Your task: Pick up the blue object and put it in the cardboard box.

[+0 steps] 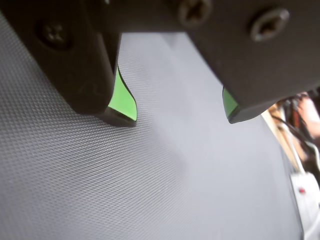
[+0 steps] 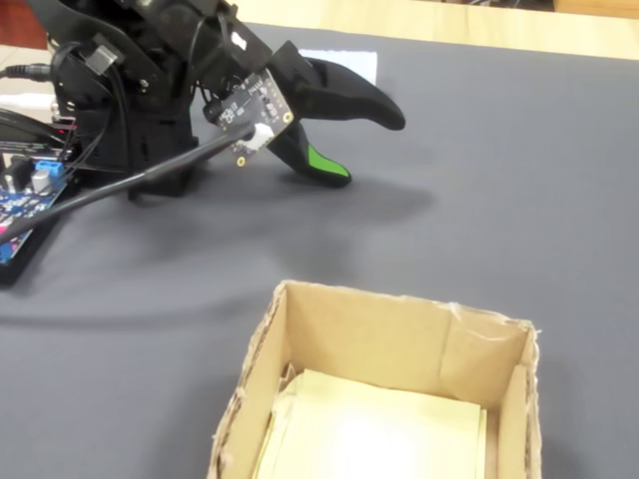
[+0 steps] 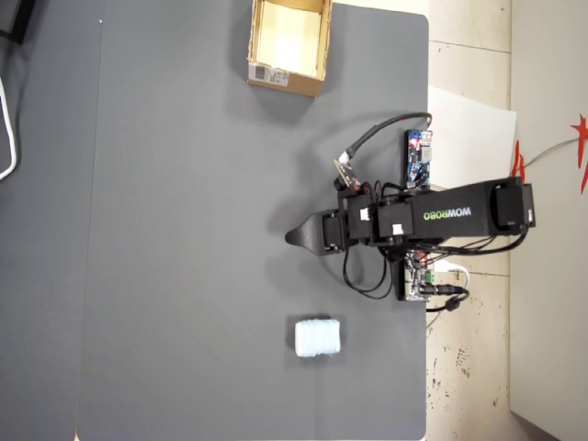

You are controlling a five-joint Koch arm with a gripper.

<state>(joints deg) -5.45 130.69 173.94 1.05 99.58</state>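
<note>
The blue object (image 3: 318,337) is a small pale block lying on the dark grey mat, a short way from the arm's side in the overhead view. In the fixed view it shows as a whitish patch (image 2: 341,62) behind the gripper. The cardboard box (image 3: 287,46) stands at the mat's top edge with a barcode label on its side; in the fixed view its tan wall (image 2: 389,339) fills the foreground. My gripper (image 1: 179,117) is open, its green pads (image 1: 122,100) apart over bare mat, holding nothing. It hovers mid-mat (image 3: 294,237), between box and block (image 2: 367,148).
A blue circuit board (image 3: 418,156) and cables lie beside the arm's base at the mat's right edge in the overhead view; the same board (image 2: 25,195) sits at the left in the fixed view. White paper (image 3: 469,129) lies off the mat.
</note>
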